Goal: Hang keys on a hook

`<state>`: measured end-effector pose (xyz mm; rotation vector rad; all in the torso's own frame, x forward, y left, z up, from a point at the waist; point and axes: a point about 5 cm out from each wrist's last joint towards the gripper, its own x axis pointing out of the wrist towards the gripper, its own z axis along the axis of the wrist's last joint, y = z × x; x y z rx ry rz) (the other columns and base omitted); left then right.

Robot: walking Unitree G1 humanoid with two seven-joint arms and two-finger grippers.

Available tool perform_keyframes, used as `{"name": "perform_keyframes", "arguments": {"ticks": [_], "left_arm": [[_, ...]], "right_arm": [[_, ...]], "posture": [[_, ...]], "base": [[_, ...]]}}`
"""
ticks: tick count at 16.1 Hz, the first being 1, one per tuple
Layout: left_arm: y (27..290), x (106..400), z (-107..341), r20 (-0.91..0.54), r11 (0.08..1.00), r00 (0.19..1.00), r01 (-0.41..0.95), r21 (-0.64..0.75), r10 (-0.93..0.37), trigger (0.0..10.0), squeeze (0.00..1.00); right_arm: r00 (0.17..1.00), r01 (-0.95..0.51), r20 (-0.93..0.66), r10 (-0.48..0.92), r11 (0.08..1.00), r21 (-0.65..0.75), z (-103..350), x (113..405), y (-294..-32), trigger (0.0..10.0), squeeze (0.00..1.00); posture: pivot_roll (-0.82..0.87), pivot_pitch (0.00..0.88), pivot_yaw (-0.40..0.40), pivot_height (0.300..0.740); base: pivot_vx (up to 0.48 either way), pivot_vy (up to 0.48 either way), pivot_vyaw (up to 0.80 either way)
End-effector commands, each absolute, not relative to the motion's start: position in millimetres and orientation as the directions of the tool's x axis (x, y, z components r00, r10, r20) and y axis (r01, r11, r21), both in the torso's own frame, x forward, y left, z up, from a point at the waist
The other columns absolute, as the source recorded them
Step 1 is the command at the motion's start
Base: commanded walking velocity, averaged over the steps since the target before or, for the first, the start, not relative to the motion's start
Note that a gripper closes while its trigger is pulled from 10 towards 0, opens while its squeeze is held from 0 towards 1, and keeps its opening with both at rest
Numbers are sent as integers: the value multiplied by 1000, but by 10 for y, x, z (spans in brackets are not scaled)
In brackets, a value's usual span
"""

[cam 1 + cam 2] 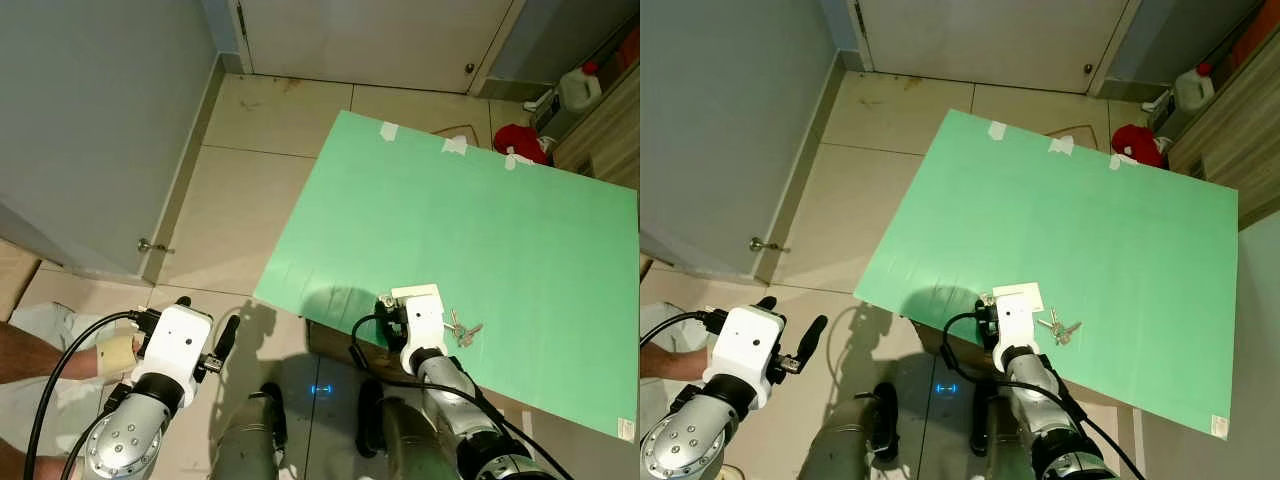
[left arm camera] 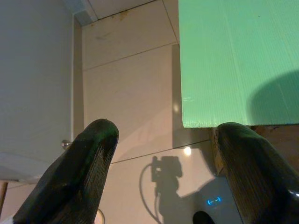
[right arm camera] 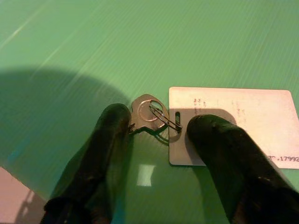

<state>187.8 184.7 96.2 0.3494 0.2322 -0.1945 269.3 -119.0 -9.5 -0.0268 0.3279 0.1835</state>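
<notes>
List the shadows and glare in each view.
Eye views: the robot's shadow darkens the green board's near edge and the floor tiles. Left wrist view: the arm's shadow and a bright glare spot on glossy tile. Right wrist view: a broad shadow over the board beside the keys and card.

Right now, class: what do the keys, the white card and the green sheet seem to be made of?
Keys: likely metal, silvery with a dull shine, on a wire ring. White card: probably plastic, flat, matte, slot punched at one edge, printed digits. Green sheet: seemingly corrugated plastic board, fine parallel ribs, slight sheen.
</notes>
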Motion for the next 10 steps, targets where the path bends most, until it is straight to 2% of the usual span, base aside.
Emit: {"name": "perform_keyframes", "arguments": {"ticks": [1, 10], "left_arm": [[1831, 1836, 952, -269, 919, 952, 234, 318, -150, 10000, 0], [1804, 1851, 951, -263, 916, 952, 240, 321, -157, 10000, 0]], "right_arm": [[926, -170, -338, 170, 985, 29, -139, 2646, -1193, 0, 27], [930, -182, -317, 186, 982, 41, -123, 2643, -1195, 0, 59]], "posture": [[244, 359, 4, 736], [232, 363, -1, 736]], "base": [[0, 0, 0], [0, 0, 0]]}}
